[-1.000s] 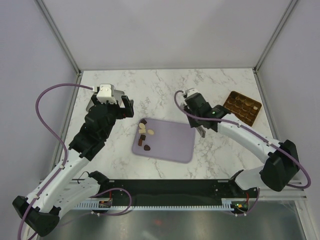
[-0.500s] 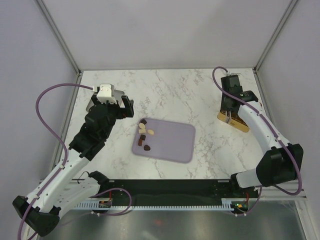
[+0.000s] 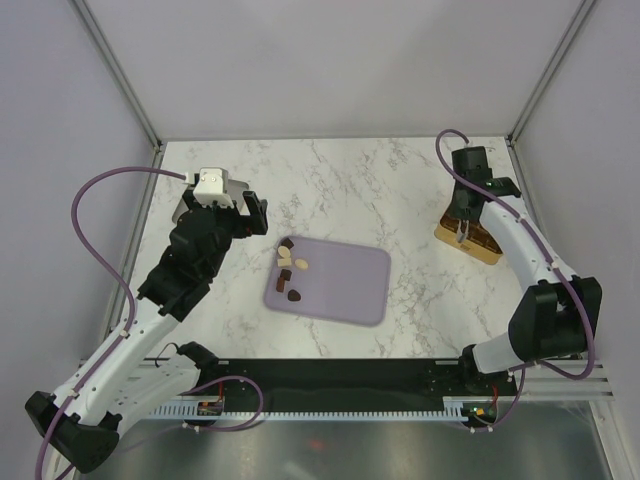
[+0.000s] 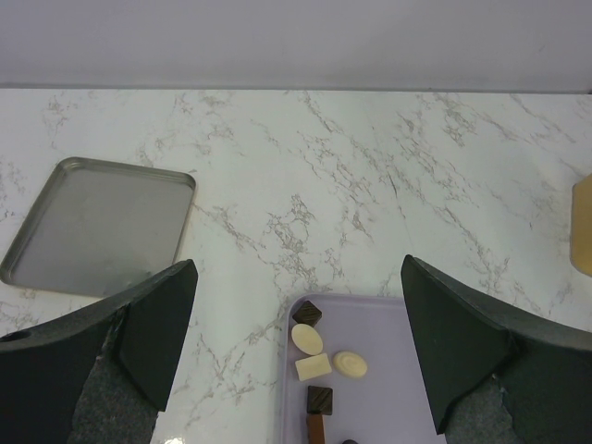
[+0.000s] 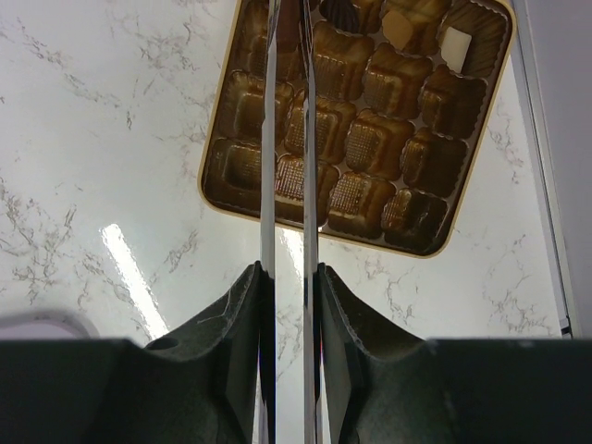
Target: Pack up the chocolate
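Packing's barely begun, by my reckoning. Most of the chocolate (image 4: 313,367) sits in a loose cluster at one end of the lilac tray (image 4: 398,388), approx. six pcs: dark, mid brown and cream, close together, some touching. The gold box (image 5: 370,139) is well apart from them, by the table's right edge, and nearly all its cells look bare. Only the far row holds anything: one white pc (image 5: 460,46), plus what prob. are two more beside it. So a few in, the bulk to go.

My right claw (image 5: 289,277) is clamped on the tongs (image 5: 268,139). The blades are close together w/ a thin gap and reach out over the box. My left claw (image 4: 296,277) hangs spread wide and empty above the table (image 4: 305,166), near the tray's chocolate end, w/ a small metal tray (image 4: 92,222) off to one side.

Hard to read:
- The tongs' tips run off the top of the right wrist view and are too small from above, so I can't tell if a pc is pinched there.
- The far-row cells are cut off too, so no firm count in the box.
- The left wrist view crops the nearest pcs on the lilac tray.
- From above, the metal tray is mostly hidden under my left arm.
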